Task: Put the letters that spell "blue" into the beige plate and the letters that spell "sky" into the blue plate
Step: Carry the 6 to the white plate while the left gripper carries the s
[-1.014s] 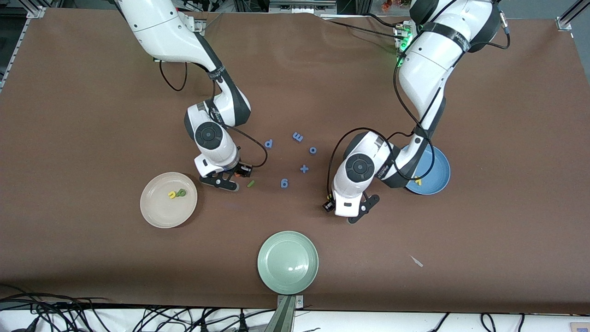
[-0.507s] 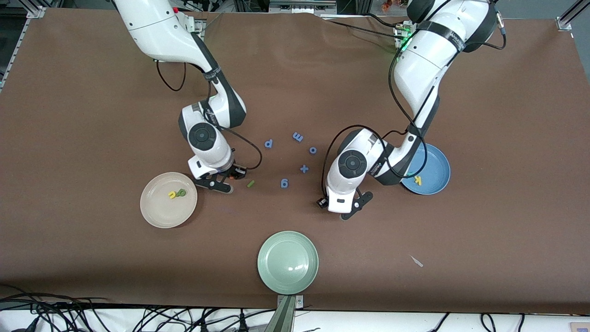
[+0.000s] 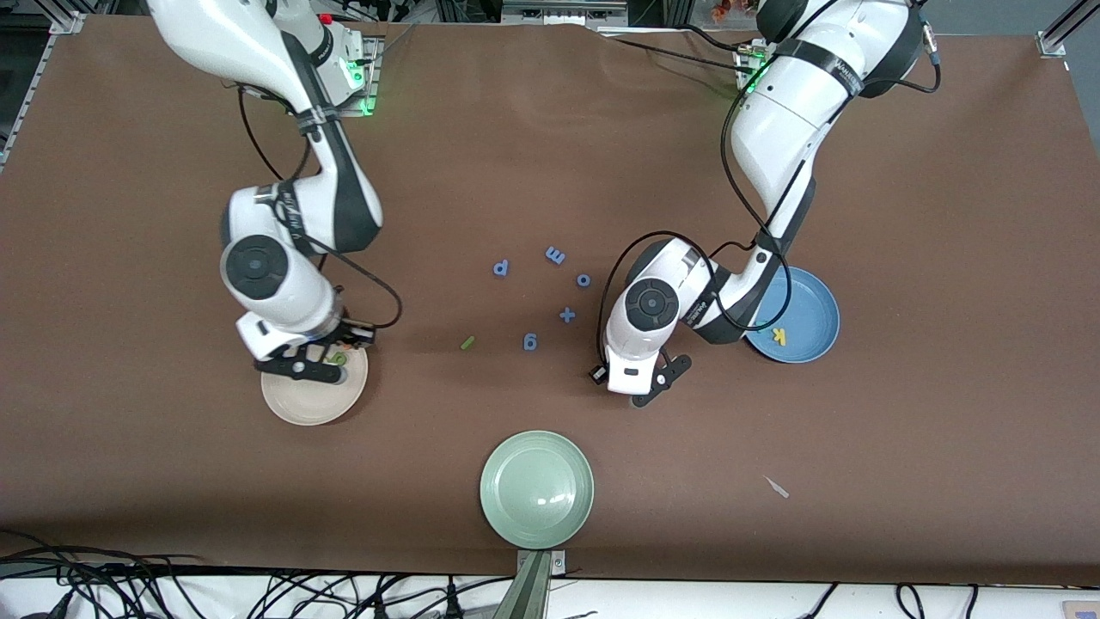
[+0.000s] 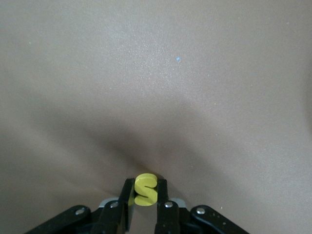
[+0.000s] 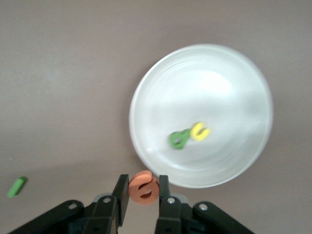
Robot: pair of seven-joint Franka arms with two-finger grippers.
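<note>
Left gripper (image 4: 145, 204) clamped on yellow s (image 4: 145, 189) over bare table. Right gripper (image 5: 143, 201) pinches orange e (image 5: 143, 187) over the beige plate (image 3: 292, 408) rim; green b (image 5: 179, 140) and yellow u (image 5: 200, 131) inside. Green l (image 3: 467, 343) on table at the plate's 3 o'clock. Yellow k (image 3: 779, 336) in blue plate (image 3: 816, 322) (y not visible).

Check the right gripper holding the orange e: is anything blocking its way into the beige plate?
Nothing visible. The right gripper, shut on the orange e, hangs at the beige plate rim; only the green b and yellow u lie inside.
</note>
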